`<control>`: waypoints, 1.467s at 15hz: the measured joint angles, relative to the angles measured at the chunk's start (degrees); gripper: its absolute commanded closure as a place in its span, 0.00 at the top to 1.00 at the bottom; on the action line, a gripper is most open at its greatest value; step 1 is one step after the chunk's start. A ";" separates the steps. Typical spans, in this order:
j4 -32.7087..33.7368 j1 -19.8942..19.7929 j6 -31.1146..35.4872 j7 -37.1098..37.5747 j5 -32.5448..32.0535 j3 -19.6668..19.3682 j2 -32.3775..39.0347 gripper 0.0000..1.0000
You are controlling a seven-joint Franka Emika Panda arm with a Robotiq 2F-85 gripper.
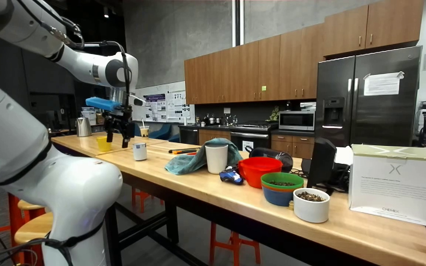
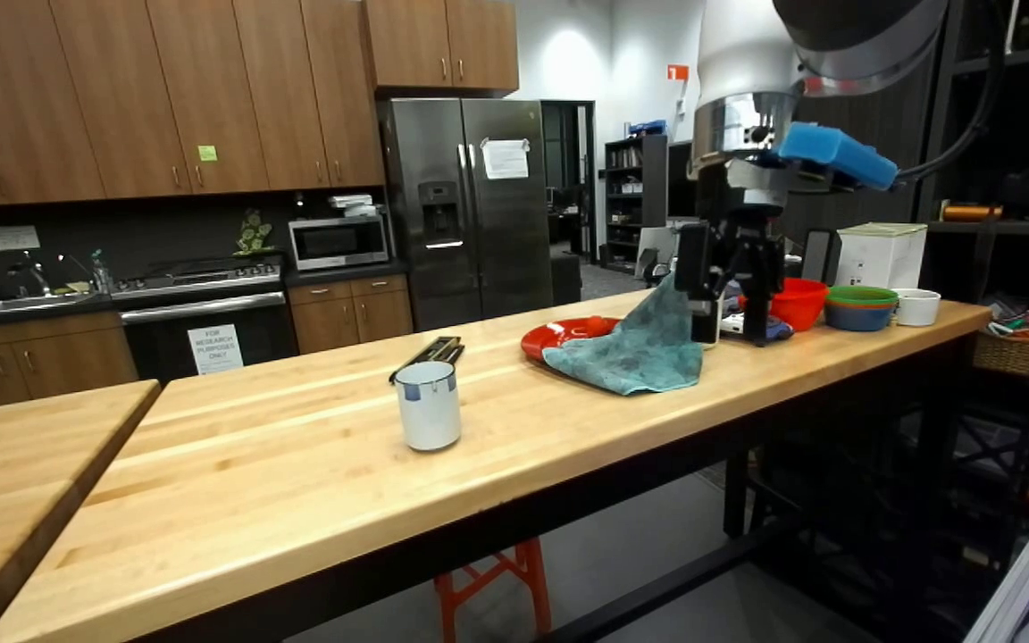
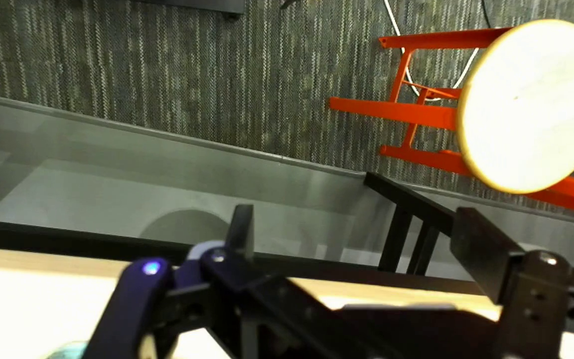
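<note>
1. Claw [image 3: 354, 219]: your fingers [image 3: 486, 254] stand well apart, nothing between them; the wrist view shows floor [image 3: 287, 89] through the gap.
2. Position: you hang around the near edge of the table [image 2: 300, 482], touching nothing that can be made out. Nearest thing uncertain: the mug [image 1: 139, 152] shows just right of you in an exterior view, the cloth [image 2: 631, 353] just left of you in an exterior view.
3. Mug: upright on the table, left of the cloth in both exterior views. Judged light, stiff, smooth enough to slip, perhaps chippable. Grip opposite walls at mid-height; you see no clear handle.
4. Cloth: teal, partly over a red plate [image 2: 559, 336]. Judged light and limp; pinch a raised fold.
5. White cup [image 1: 216, 159]: upright against the cloth. Probably stiff and light; hold its sides below the rim.
6. Writing: white box [image 1: 386, 197], right end, reads "CHEMEX" beneath an X; the small print defeats you.
7. Sign [image 2: 215, 348] on the oven [image 2: 157, 346]: "FOR RESEARCH PURPOSES ONLY". Paper [image 1: 382, 85] on the fridge [image 1: 372, 122]: unreadable.
</note>
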 measured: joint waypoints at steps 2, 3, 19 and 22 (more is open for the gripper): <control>1.96 -0.08 0.00 0.64 0.00 0.00 1.18 1.00; 2.89 -0.12 0.00 1.06 0.00 0.00 1.74 1.00; 10.12 -5.45 -4.20 2.21 -0.08 -6.21 5.79 1.00; 10.73 -5.94 -5.24 2.86 -0.07 -6.28 6.27 1.00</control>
